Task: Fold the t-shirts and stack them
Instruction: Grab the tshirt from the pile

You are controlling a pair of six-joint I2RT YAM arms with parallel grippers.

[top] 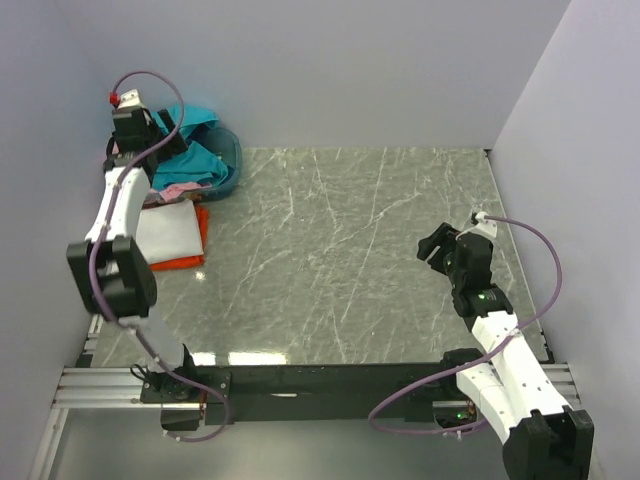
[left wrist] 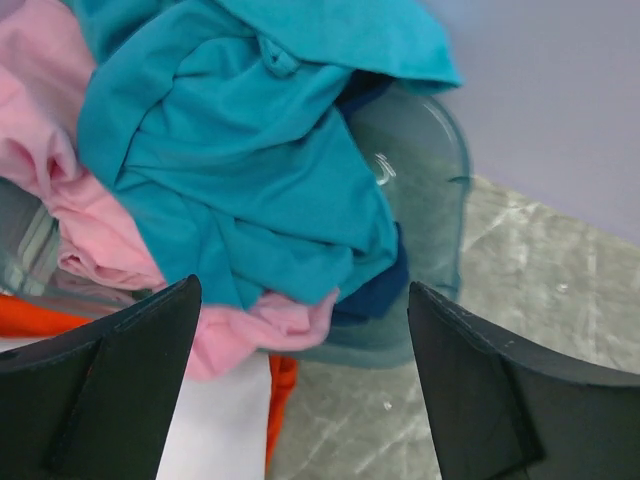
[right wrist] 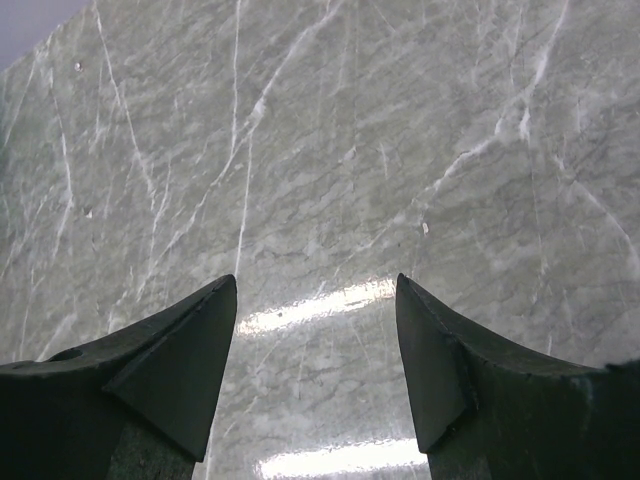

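Note:
A teal t-shirt (top: 196,150) lies crumpled on top of the oval blue-grey basket (top: 231,150) at the back left, with a pink t-shirt (top: 181,188) spilling over the near rim. In the left wrist view the teal shirt (left wrist: 250,170) covers the pink one (left wrist: 50,170) and a navy one (left wrist: 378,295) inside the basket (left wrist: 432,180). A folded white t-shirt (top: 168,232) lies on an orange one (top: 198,238) in front of the basket. My left gripper (top: 163,126) (left wrist: 302,290) is open and empty above the basket's shirts. My right gripper (top: 434,246) (right wrist: 316,285) is open and empty over bare table.
The grey marble table (top: 340,250) is boxed in by walls at the left, back and right. The basket sits in the back left corner. The arms' mounting rail (top: 300,380) runs along the near edge.

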